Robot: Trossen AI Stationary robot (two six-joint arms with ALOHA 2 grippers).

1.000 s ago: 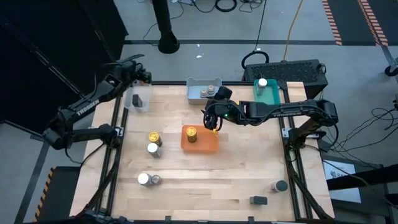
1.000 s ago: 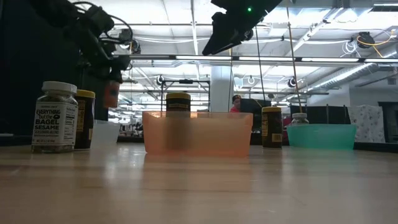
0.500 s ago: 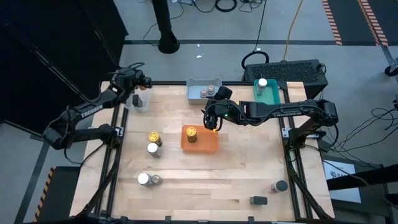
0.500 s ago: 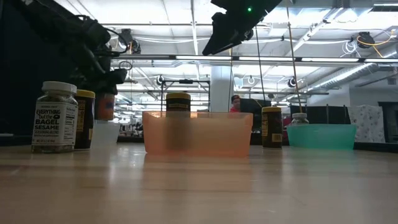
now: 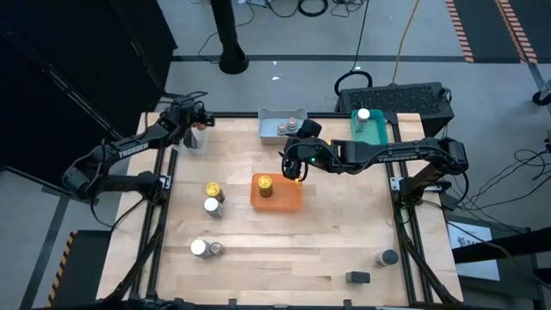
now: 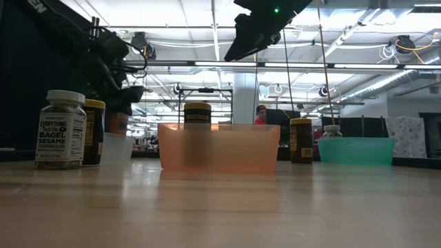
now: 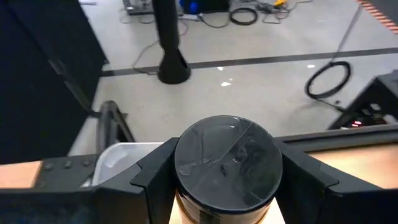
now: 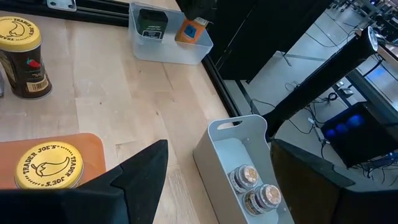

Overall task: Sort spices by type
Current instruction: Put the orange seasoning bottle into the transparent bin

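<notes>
Over clear tray at far-left table corner: left gripper clamps dark-lidded spice jar. Lower it upright beside jar already in tray, then release. Right gripper hangs w/ jaws apart, empty, near orange tray.

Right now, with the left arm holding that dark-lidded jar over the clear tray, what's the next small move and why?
Probably lower a little, then let go. The left gripper grips a dark-lidded jar over the clear tray, where another jar already lies. The right gripper waits open beside the orange tray.
</notes>
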